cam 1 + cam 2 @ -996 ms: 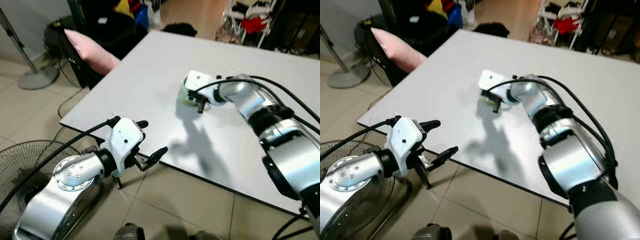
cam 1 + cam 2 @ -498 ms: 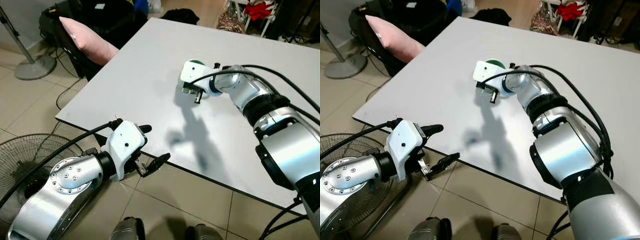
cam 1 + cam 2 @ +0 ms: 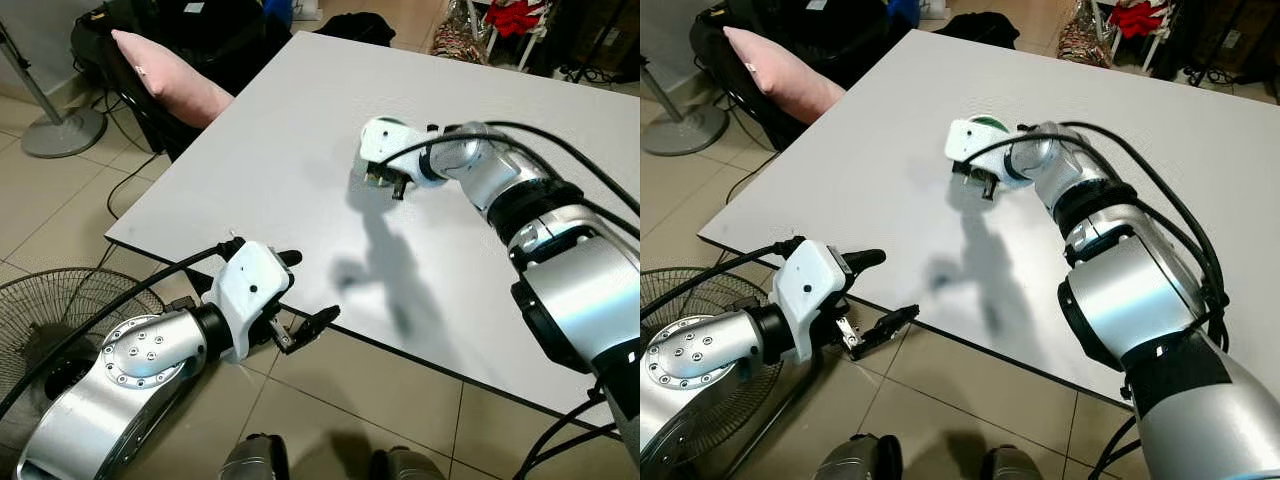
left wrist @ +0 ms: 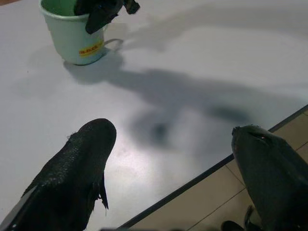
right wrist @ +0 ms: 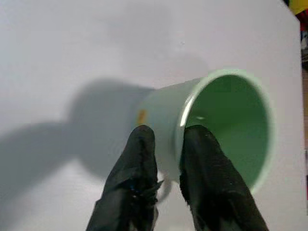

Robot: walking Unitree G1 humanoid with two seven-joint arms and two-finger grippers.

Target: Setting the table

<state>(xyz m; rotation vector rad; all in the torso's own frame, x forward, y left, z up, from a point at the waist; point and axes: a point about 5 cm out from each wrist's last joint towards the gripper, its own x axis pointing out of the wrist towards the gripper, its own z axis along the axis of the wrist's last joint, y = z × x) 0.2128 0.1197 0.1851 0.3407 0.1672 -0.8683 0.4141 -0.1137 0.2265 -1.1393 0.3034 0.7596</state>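
Note:
A pale green mug (image 4: pixel 72 37) with a yellow label stands upright on the white table (image 3: pixel 290 150), its handle to one side. My right gripper (image 5: pixel 166 134) is shut on the mug's rim, one finger inside and one against the outer wall (image 5: pixel 159 108). From the head, the gripper's white housing (image 3: pixel 385 150) covers most of the mug, leaving a sliver of green rim (image 3: pixel 988 124). My left gripper (image 3: pixel 308 290) hovers open and holds nothing at the table's near edge, well short of the mug.
A pink cushion (image 3: pixel 170 75) lies on a dark chair beside the table's left edge. A floor fan (image 3: pixel 45 320) stands on the tiles at my left. Bags and a clothes rack (image 3: pixel 510 20) crowd the far side. Black cables trail along both arms.
The whole picture has shifted, so the camera has moved. My right gripper has stayed shut on the mug's rim and my left gripper has stayed open by the table edge.

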